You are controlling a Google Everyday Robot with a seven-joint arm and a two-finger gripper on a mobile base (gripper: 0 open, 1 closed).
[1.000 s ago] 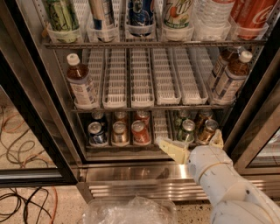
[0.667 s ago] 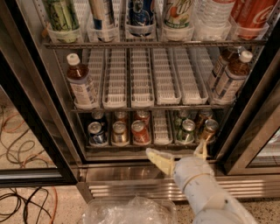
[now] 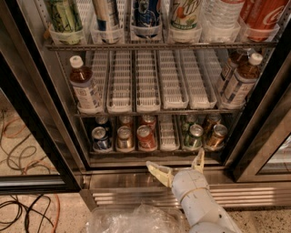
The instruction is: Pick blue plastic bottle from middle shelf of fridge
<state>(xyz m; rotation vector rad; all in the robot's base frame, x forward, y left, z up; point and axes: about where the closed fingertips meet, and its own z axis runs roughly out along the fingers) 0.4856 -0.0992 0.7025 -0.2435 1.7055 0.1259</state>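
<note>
The fridge [image 3: 36, 104] stands open with black-framed doors. Its middle shelf [image 3: 154, 111] is a wire rack with white perforated lane trays. A blue plastic bottle [image 3: 85, 85], dark drink, white cap, pale label, stands upright in the leftmost lane. A like bottle [image 3: 241, 79] stands at the right end with another behind it. My gripper [image 3: 178, 164] is low, in front of the steel base grille [image 3: 150, 193], below the can shelf. Its two pale fingers are spread open and empty, far below and to the right of the left bottle.
Several metal cans [image 3: 145, 137] fill the rack below the middle shelf. Tall cans and bottles [image 3: 148, 16] and a red cola can [image 3: 266, 13] stand on the top rack. Crumpled clear plastic [image 3: 132, 220] lies at the bottom. Cables [image 3: 18, 150] lie on the floor at left.
My gripper has moved left and down from the lower right cans to the front of the base grille. The bottles and cans have not moved.
</note>
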